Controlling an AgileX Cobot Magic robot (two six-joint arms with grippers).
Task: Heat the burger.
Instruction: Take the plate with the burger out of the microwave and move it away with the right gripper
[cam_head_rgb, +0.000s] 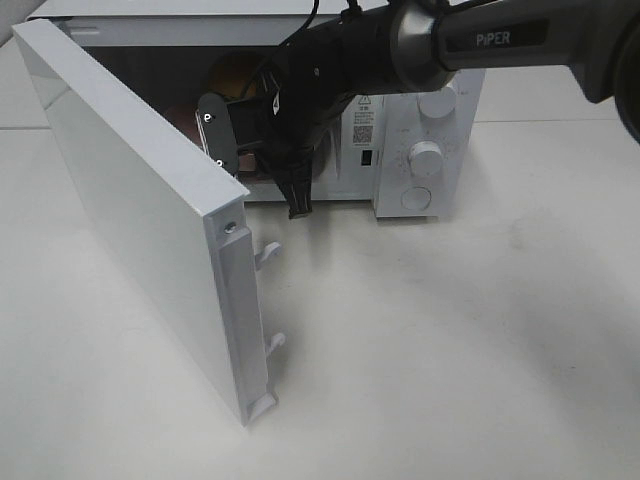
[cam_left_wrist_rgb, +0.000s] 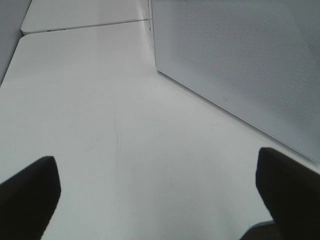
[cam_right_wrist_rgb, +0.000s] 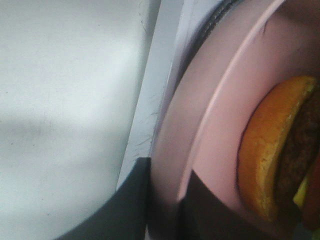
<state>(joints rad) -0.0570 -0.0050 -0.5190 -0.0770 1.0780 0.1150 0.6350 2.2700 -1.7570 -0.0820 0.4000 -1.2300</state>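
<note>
1. Where the right wrist view looks closest, the burger (cam_right_wrist_rgb: 280, 155) sits on a pink plate (cam_right_wrist_rgb: 200, 115), golden bun, dark patty and a sliver of yellow showing; in the exterior high view only a brown curve of the burger (cam_head_rgb: 235, 72) shows inside the cavity, behind the arm.
2. Pink plate: its rim lies at the threshold of the microwave (cam_head_rgb: 400, 150); the right gripper's fingers (cam_right_wrist_rgb: 165, 210) are clamped on that rim, one dark pad on each face.
3. Right gripper (cam_head_rgb: 262, 135): black, reaches into the open cavity from the right of the exterior high view; arm housing marked "PiPER".
4. Microwave: white, with a column of round knobs (cam_head_rgb: 425, 158) on its front panel; its door (cam_head_rgb: 130, 190) is swung wide toward the camera, latch hooks showing on its free edge.
5. Left gripper (cam_left_wrist_rgb: 160, 200): jaws spread wide apart, nothing between them, over the white table (cam_left_wrist_rgb: 100, 125); the microwave's perforated door stands near.
</note>
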